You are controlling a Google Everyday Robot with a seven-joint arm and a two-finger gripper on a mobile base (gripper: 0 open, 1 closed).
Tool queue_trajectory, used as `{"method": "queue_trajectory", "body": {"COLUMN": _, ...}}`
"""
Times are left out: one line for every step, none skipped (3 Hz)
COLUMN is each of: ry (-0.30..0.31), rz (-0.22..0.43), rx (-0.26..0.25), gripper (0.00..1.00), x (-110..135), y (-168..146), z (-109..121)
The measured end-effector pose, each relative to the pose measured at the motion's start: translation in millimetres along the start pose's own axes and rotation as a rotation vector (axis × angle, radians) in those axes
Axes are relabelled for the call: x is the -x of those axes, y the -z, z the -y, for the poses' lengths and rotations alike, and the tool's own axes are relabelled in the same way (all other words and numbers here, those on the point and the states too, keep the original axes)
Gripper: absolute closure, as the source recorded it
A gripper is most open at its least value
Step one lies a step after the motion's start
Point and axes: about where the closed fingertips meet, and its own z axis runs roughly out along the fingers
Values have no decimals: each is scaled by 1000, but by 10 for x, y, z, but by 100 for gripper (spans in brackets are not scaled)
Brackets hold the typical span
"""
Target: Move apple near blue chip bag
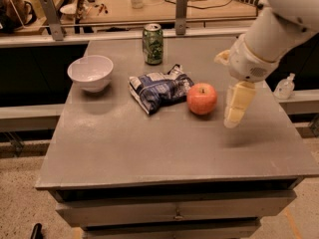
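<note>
apple (202, 98) rested on the desk (149, 148), just beside the blue chip bag (159, 87).
the pincer (234, 106) hung just beside the apple, on the side away from the bag, clear of it and holding nothing; it was wide open. the flat grey desk also carried a white bowl (90, 72) and a green can (152, 44) beyond the bag; a cluttered workbench (149, 9) stood behind.

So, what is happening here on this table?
A one-armed robot is working at a grey table. Its end effector hangs beside the apple, on the side away from the bag, apart from it and not holding it. The apple rests on the table close beside the blue chip bag. A white bowl and a green can stand further off. The apple appears already placed.
</note>
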Motion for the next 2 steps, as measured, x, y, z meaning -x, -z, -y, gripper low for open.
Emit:
{"method": "queue_trajectory", "body": {"ry": -105, "rz": 89, "rx": -29, "gripper": 0, "x": -419, "y": 201, "z": -85}}
{"method": "queue_trajectory", "body": {"ry": -120, "rz": 102, "rx": -31, "gripper": 0, "x": -447, "y": 233, "z": -115}}
